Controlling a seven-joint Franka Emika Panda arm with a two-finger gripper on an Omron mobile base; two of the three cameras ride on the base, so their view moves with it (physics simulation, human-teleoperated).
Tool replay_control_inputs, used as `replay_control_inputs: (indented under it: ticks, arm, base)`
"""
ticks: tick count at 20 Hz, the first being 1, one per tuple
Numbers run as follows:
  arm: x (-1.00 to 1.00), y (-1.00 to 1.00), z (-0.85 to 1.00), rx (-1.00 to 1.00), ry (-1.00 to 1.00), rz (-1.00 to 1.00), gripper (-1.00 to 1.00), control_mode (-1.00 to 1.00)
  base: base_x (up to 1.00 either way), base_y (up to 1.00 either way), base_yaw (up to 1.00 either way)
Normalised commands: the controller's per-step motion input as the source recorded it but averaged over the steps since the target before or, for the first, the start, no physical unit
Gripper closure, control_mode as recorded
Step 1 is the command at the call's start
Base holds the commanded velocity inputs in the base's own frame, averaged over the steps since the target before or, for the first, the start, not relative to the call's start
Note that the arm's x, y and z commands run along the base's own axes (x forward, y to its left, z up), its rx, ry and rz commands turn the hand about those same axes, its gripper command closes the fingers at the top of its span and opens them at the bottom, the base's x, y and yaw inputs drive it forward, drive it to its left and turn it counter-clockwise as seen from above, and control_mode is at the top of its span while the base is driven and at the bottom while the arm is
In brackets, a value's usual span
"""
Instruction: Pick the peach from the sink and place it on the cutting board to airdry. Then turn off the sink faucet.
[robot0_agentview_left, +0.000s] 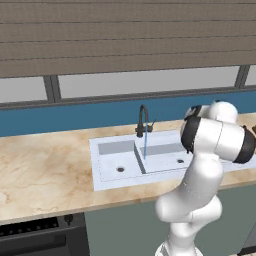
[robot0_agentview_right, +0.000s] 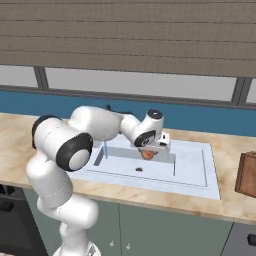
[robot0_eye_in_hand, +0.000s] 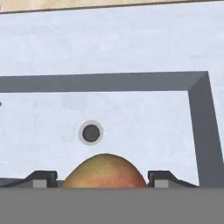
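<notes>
Left base view, from left to right: bare counter (robot0_agentview_left: 45, 160), then the sink (robot0_agentview_left: 107, 177) with its left basin holding nothing but a dark drain, then the sink faucet (robot0_agentview_left: 143, 121) at the divider, a thin blue stream still falling from it into the right basin — so the tap is on, and that step is left to do. The arm's white elbow hides the far right of the sink.

Right base view carries on rightward: the gripper (robot0_agentview_right: 148, 151) hangs over the right basin with the peach (robot0_agentview_right: 147, 154) between its fingers, clear of the basin floor, and a brown board-like block (robot0_agentview_right: 247, 174) stands at the far right of the counter.

Hand view confirms it — the peach (robot0_eye_in_hand: 105, 171) sits pinched between the two fingertips (robot0_eye_in_hand: 41, 178), the drain below it. I judge the fruit is lifted for carrying across to the board.
</notes>
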Motion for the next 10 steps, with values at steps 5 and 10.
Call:
replay_control_inputs:
  ticks: [5, 10]
  arm:
    - [-0.50, 0.00, 0.52, 0.00, -0.04, 0.00, 1.00, -1.00]
    - [-0.55, 0.09, 0.53, -0.02, -0.06, 0.00, 1.00, -1.00]
  base:
    - [0.00, 0.00, 0.00]
    - [0.00, 0.00, 0.00]
